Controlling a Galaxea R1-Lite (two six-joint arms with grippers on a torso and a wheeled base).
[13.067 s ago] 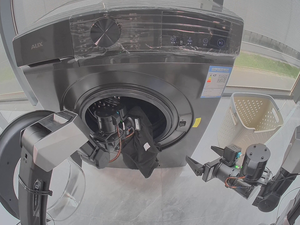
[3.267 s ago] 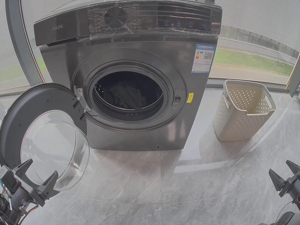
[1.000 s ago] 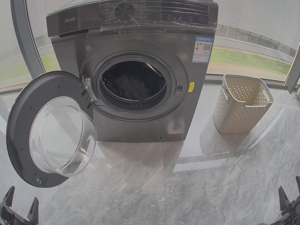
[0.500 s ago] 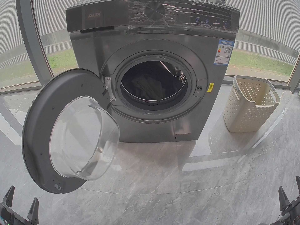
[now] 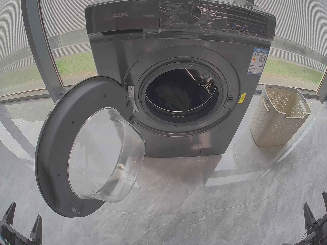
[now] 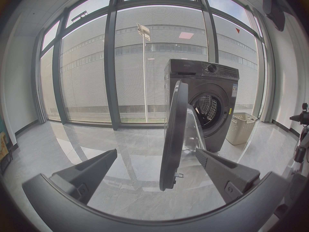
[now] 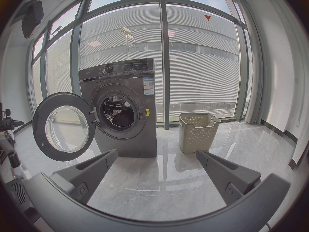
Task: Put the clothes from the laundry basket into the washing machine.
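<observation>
Grey floor (image 5: 190, 201): labelled washing machine (image 5: 112, 55) holds clothes (image 5: 173, 96); left gripper (image 6: 156, 151), right gripper (image 7: 156, 151) fingers (image 7: 225, 174) released

Left gripper (image 6: 156, 151): two dark grey, wedge-shaped fingers (image 6: 84, 174) tapering to points, a round screw (image 6: 84, 188) at each base, mounted on a curved grey bar (image 6: 154, 221). Right gripper (image 7: 156, 151): same build.
</observation>
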